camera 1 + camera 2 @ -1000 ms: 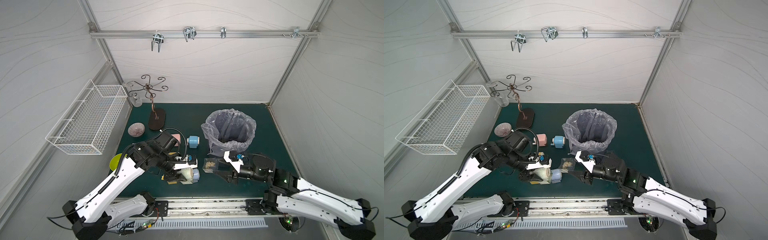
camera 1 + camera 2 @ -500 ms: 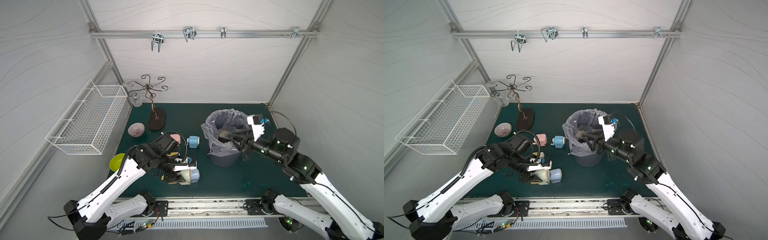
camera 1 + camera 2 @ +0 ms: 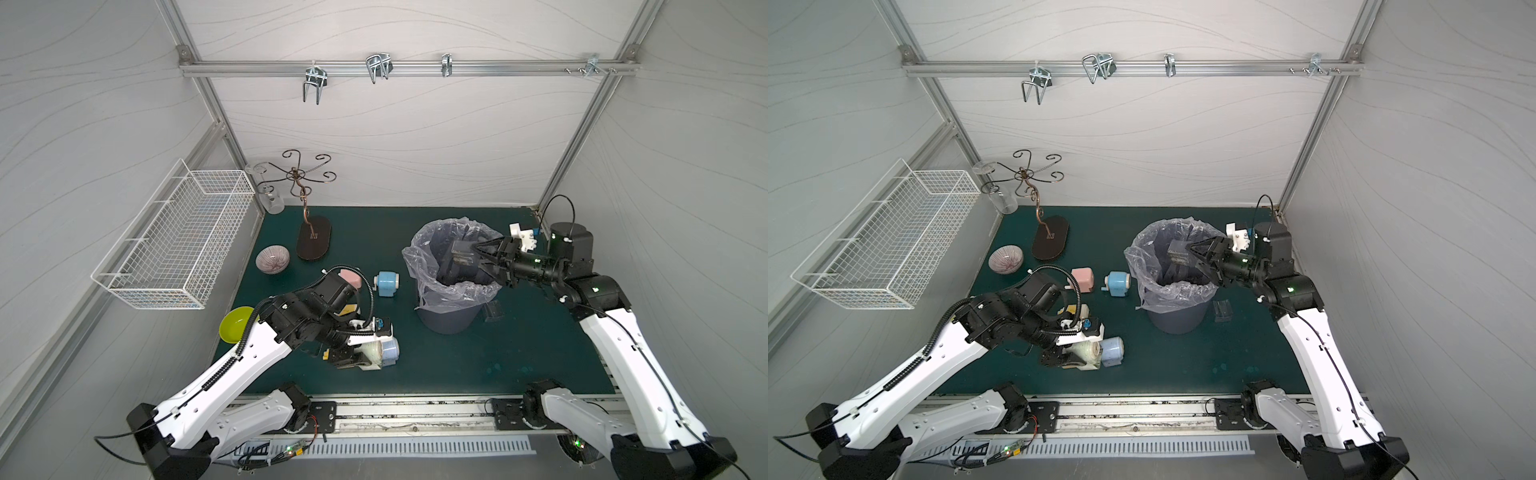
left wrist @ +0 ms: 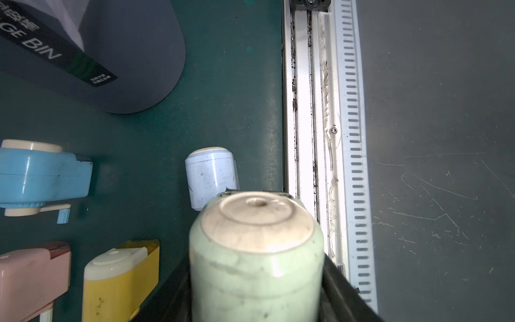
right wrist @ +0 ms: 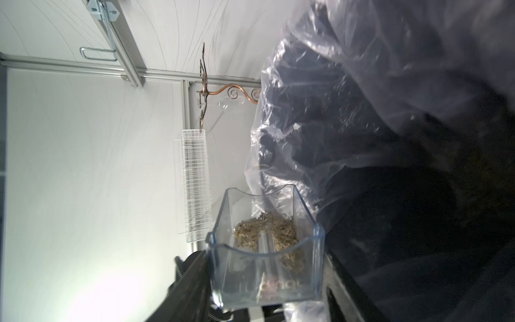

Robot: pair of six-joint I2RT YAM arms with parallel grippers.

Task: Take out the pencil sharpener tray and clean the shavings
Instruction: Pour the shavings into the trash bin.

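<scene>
Two arms on the job, and the right one has the ball. The right gripper (image 3: 478, 258) is clamped across the near end of the clear tray (image 5: 264, 251), a finger on each side wall, and holds it up over the mouth of the lined bin (image 3: 446, 322). The tray's long axis runs straight out from the fingers, towards the middle of the bin. It looks rolled onto its side (the whole wrist view is turned a quarter), so one wall faces down at the liner rather than the open top. The shavings (image 5: 267, 231) sit in a brown clump on the tray floor, not yet tipped out. I'd say a further roll of the wrist is needed to turn the open side downward. Down at the front of the mat, the left gripper (image 3: 353, 358) is closed on the green sharpener (image 4: 256, 251), well clear of the bin.
</scene>
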